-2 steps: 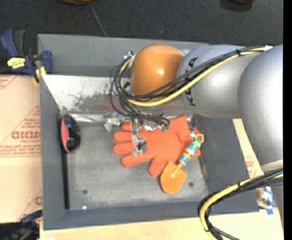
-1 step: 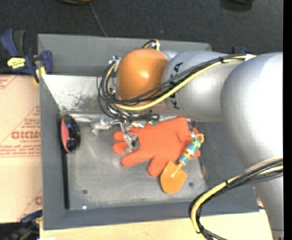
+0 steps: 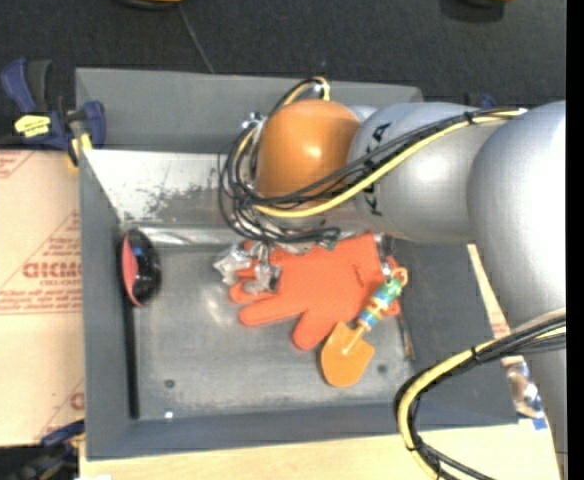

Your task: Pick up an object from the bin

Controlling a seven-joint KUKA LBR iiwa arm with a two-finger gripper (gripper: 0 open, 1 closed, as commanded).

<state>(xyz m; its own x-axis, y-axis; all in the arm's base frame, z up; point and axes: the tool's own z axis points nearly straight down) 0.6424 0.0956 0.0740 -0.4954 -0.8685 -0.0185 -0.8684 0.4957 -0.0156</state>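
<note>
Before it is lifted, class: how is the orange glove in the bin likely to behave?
The glove lies flat and spread out, so it would probably hang floppy if pinched. It looks thin, so it is likely light. The shovel touches it and may get dragged along.

The arm (image 3: 442, 183) is silver-grey, with fat rounded links and dark lettering. A glossy orange dome cover (image 3: 302, 148) caps its wrist, looped by black and yellow cables (image 3: 292, 211). The gripper (image 3: 249, 266) is bright metal.

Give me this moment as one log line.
pincer: at left end of orange glove | nearby: orange toy shovel | left wall: red-black object | grasp: cannot tell
</note>
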